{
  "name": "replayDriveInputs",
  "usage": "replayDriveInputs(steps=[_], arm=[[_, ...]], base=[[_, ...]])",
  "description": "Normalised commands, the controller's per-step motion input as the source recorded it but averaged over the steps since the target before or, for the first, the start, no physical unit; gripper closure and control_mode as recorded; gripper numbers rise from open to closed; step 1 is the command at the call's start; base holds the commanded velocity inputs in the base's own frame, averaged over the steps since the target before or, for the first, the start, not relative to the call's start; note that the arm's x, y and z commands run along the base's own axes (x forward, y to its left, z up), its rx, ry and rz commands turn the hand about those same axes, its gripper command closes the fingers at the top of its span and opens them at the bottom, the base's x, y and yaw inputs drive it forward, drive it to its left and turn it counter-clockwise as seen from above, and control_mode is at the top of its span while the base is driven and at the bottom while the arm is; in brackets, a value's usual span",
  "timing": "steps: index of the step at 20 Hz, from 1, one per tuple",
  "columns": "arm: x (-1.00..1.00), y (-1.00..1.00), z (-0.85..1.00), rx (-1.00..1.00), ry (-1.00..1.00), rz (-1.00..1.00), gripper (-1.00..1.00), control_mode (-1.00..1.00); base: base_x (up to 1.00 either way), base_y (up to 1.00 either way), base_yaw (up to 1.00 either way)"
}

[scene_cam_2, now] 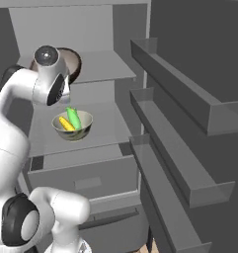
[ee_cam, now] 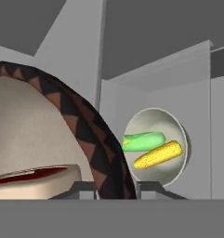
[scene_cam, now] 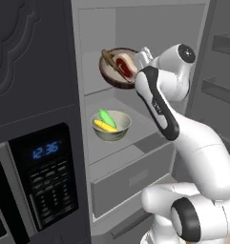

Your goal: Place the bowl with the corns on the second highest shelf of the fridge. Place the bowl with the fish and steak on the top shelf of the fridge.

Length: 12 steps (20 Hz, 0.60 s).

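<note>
The dark brown bowl with the fish and steak hangs steeply tilted just above the top shelf of the fridge. My gripper is shut on its right rim; in the hand view the fingertips straddle the patterned rim, with the red steak inside. The arm hides much of this bowl in the right base view. The pale bowl with the corns stands upright on the second highest shelf, below the gripper.
The open door on the right carries three deep shelf bins. A closed drawer sits under the shelves. The microwave on the left holds the black control panel. My own arm crosses in front of the compartment.
</note>
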Motion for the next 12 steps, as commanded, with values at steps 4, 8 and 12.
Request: replayDriveInputs(steps=[4, 8, 12], arm=[[1.0, 0.35, 0.19, 0.0, 0.04, -0.03, 1.0, -1.0], [1.0, 0.42, 0.24, 0.0, 0.09, -0.02, 1.0, -1.0], [0.92, 0.81, 0.22, 0.0, 0.03, -0.04, -1.0, -1.0]], base=[[0.0, 0.0, 0.0], [0.0, 0.0, 0.0], [0.0, 0.0, 0.0]])
